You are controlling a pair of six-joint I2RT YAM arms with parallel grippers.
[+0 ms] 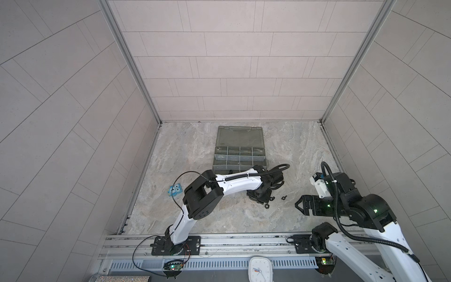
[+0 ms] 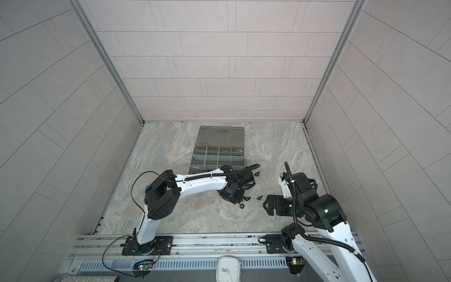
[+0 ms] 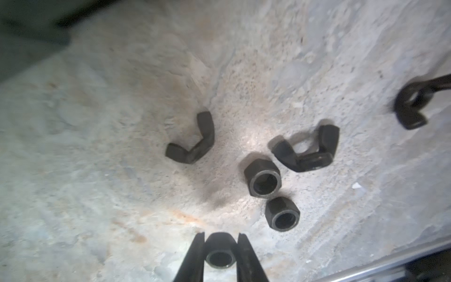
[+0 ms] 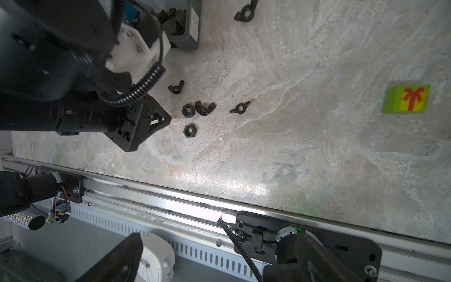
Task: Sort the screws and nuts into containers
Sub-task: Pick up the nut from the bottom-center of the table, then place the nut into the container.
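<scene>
hex nuts [image 3: 263, 179]: 3 | wing nuts [image 4: 240, 107]: 4 | organiser case [image 1: 238, 136]: 1 | blue toy [image 1: 174, 191]: 1 | green cube [image 4: 407, 98]: 1

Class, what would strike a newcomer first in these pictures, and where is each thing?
The left arm's jaws are shut on a black nut near the middle of the table. More nuts, ringed and winged, lie scattered beside it. Behind them an olive case lies open, lid flat.

Bystanders on the pale marbled stone surface [image 1: 219, 219].
A small blue block toy [image 1: 174, 190], seemingly with two round eyes, lies near the left wall. A lime-green cube printed with a red-ribboned gift [image 4: 407, 99] stands alone on bare stone. A white square-faced clock [image 1: 260, 268] and a glittery silver cylinder [image 1: 119, 278] sit below the aluminium rail [image 1: 244, 240].
</scene>
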